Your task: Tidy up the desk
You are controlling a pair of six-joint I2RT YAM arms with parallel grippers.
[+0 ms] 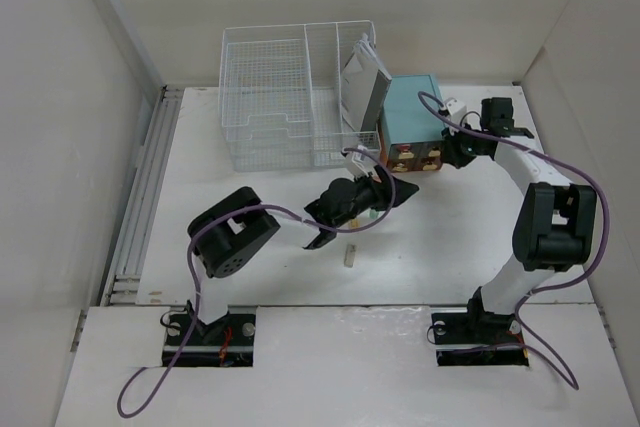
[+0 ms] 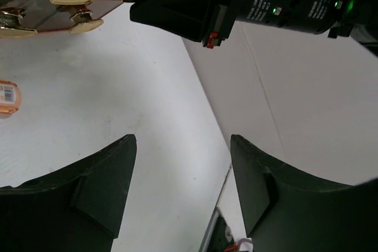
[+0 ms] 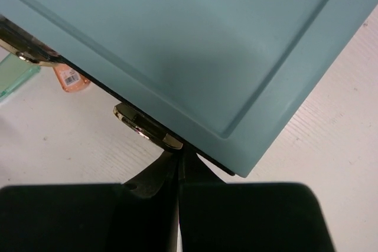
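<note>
**Large flat matte white table (image 1: 440, 247) lies under both arms**

We see the table spanning the enclosure floor. At its far side a white wire-mesh basket (image 1: 270, 97) stands just beside a teal drawer box (image 1: 410, 112). Our left hand (image 2: 183, 140) hovers with fingers apart, holding nothing. Our right hand (image 3: 177, 160) is pressed together at a gold knob (image 3: 147, 128). A small orange barcoded item (image 2: 7, 95) lies nearby.

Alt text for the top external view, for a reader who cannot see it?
Two black-and-white robot arms reach over a white desk: the left tool is open mid-desk, the right tool is shut at the front corner of a teal drawer box. A white wire basket stands at the back, left of the box.
</note>
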